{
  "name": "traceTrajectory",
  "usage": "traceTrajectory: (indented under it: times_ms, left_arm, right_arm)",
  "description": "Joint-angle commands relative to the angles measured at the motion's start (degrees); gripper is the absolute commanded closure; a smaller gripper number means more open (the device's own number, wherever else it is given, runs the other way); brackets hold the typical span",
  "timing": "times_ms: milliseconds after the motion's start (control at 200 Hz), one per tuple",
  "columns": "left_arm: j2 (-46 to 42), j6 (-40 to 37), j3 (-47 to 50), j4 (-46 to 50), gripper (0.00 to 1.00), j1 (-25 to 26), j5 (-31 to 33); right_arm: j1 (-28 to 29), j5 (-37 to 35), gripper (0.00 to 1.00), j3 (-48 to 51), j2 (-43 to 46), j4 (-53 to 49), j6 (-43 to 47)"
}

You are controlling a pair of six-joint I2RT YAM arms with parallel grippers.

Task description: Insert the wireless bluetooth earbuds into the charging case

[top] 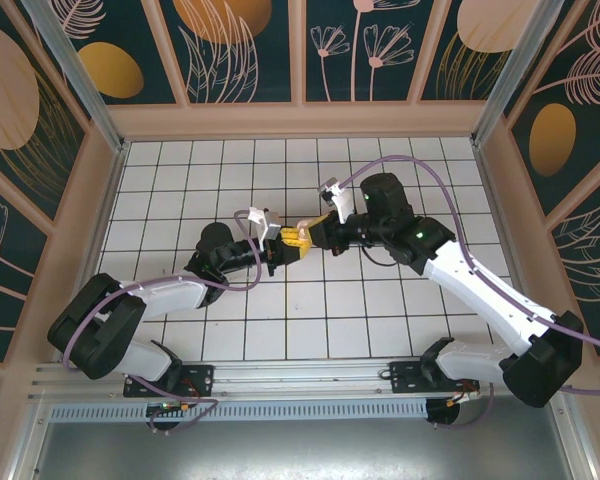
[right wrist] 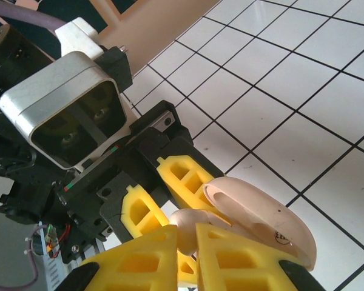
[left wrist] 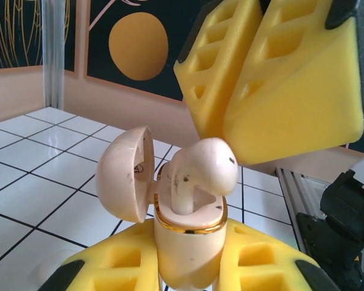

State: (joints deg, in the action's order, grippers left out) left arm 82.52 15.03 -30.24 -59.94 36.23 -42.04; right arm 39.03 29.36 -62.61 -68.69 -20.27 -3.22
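Though half-seated, earbud (left wrist: 201, 162) (cream) beneath right jaws

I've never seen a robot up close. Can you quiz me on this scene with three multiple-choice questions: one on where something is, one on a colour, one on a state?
1. Where is the charging case?
A. Lying flat on the tiles
B. Gripped in the left tool
C. Fixed to the back wall

2. What colour are the tools' fingers?
A. Yellow
B. Blue
C. Red

3. The case's lid is:
A. Shut
B. Missing
C. Open

Answers:
1 B, since the left tool's fingers clamp the case's base on both sides.
2 A, since both pairs are plainly yellow.
3 C, since the lid is swung back and an earbud stands in the case.
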Motion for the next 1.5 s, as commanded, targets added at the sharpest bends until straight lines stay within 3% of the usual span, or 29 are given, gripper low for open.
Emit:
traceTrajectory:
  times_ms: [0, 756, 1006, 1496]
  left_arm:
    - [-1.9, -2.0, -1.7, -3.9, 0.97, 0.4, -4.5]
    - [-2.9, -3.2, -1.6, -0.7, 0.97, 0.4, -2.0]
    - [-2.8, -3.1, -1.8, -0.7, 0.97, 0.3, -1.8]
    - [-2.8, -3.4, -2.1, -0.1, 0.97, 0.3, -2.1]
  right_arm:
    - [-1.2, -0.2, 0.85, -1.5, -0.9, -2.3, 3.0]
    - [0.5, -1.3, 0.62, -5.1, 2.2, -0.7, 2.0]
    - [2.4, -2.4, 0.64, -6.0, 0.8, -2.2, 1.8]
    - [2.6, -4.6, 0.80, -6.1, -2.5, -5.7, 3.9]
